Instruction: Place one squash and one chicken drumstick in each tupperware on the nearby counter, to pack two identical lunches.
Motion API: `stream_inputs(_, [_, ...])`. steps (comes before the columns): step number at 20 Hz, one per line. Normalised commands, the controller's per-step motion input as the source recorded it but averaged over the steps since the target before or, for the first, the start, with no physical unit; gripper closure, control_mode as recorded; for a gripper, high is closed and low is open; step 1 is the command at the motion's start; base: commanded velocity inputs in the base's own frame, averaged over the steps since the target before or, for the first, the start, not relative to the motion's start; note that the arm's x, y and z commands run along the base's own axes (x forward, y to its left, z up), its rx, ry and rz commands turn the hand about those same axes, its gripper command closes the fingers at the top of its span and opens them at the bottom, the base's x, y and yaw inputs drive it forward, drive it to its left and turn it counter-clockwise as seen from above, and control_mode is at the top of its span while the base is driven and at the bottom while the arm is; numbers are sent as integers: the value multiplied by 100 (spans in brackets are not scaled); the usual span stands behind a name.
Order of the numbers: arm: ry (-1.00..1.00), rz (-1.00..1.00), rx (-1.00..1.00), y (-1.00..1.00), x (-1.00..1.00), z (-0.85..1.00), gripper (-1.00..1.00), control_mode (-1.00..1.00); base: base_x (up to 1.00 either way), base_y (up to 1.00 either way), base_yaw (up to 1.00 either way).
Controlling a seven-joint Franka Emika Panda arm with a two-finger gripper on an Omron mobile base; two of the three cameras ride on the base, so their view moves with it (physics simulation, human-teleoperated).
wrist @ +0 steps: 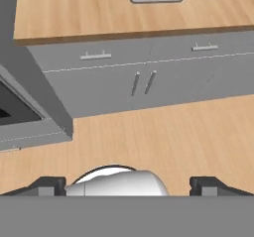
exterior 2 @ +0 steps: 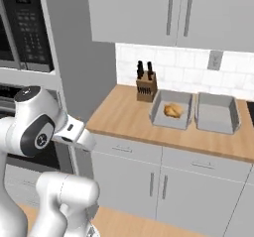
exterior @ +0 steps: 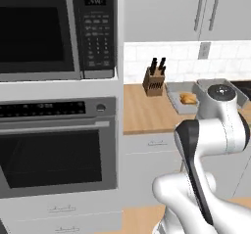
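Two grey tupperware trays [exterior 2: 171, 110] [exterior 2: 216, 113] sit side by side on the wooden surface [exterior 2: 124, 114], just beside the knife block [exterior 2: 146, 87]. One golden-brown item, probably a chicken drumstick [exterior 2: 172, 111], lies in the left tray: light, firm, likely slippery; best pinched across its plump end. Claw [wrist: 127, 184]: spread wide, empty, above the floor.

I see two grey shallow tupperware trays side by side on the wooden surface [exterior 2: 119, 114], just right of the knife block [exterior 2: 146, 86]. The left tupperware [exterior 2: 171, 109] holds one golden-brown chicken drumstick [exterior 2: 172, 111], lying near its middle. The right tupperware [exterior 2: 217, 113] looks bare inside.
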Motion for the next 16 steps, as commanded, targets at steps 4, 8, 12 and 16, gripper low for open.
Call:
stream_inputs(4, [0, 0, 0, 0, 0, 0, -100, 100, 5, 100, -6])
stream_inputs(8, [0, 0, 0, 0, 0, 0, -100, 100, -32, 100, -10])
stream_inputs(12, [0, 0, 0, 0, 0, 0, -100, 100, -98, 97, -2])
stream_inputs(16, [0, 0, 0, 0, 0, 0, -100, 100, -100, 59, 0])
